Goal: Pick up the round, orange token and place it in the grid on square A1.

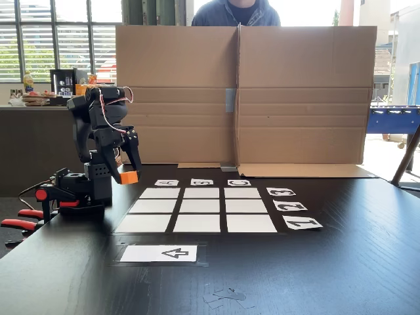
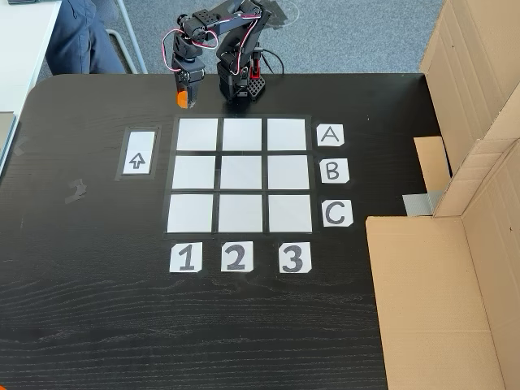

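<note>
The pincer [image 1: 128,172] is clamped on the token [image 1: 128,176], whose orange body shows between the black fingertips, held clear of the bench [image 1: 341,262] with the arm folded back over its base. In a fixed view from above, the pincer [image 2: 185,96] hangs just beyond the corner of the grid [image 2: 241,175], near the edge of the cell that lines up with the A label [image 2: 328,135] and the 1 label [image 2: 185,257]; that cell, square A1 [image 2: 197,135], is bare and white, as are the other eight. In the low fixed view the same grid [image 1: 198,207] lies just to the right of the held token, with A1 [image 1: 160,193] the left corner in the near row. The white arrow card [image 2: 138,152] lies just beside the grid on the bench, and a folded cardboard screen [image 1: 243,92] stands behind, with a person's dark jacket [image 1: 231,12] visible above it. My judgement is that the carry is under way and the drop remains. The risks from here: the token looks gripped near the fingertips, so a quick swing could let it slip; released from too high, a short cylinder may land on its rim and roll onto a neighbouring cell or a black gap; and since A1 is so close to the arm's base, the reach is tight, so the pincer could come down tilted and set the token across the cell's border.
</note>
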Robot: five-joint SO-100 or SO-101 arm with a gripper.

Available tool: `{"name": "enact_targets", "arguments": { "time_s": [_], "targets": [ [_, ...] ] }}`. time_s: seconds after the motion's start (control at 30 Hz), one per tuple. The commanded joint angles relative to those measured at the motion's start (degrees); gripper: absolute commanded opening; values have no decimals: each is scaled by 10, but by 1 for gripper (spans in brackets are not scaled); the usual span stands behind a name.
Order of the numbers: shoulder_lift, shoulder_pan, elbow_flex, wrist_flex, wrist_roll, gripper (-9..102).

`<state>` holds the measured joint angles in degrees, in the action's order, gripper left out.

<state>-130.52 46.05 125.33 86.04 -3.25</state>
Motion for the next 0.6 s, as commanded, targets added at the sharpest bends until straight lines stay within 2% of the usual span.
{"name": "enact_targets", "arguments": {
  "time_s": [0.0, 0.57],
  "targets": [
    [-2, -4, 18, -17, -7, 11],
    [104, -22, 110, -140, -15, 12]
  ]
}}
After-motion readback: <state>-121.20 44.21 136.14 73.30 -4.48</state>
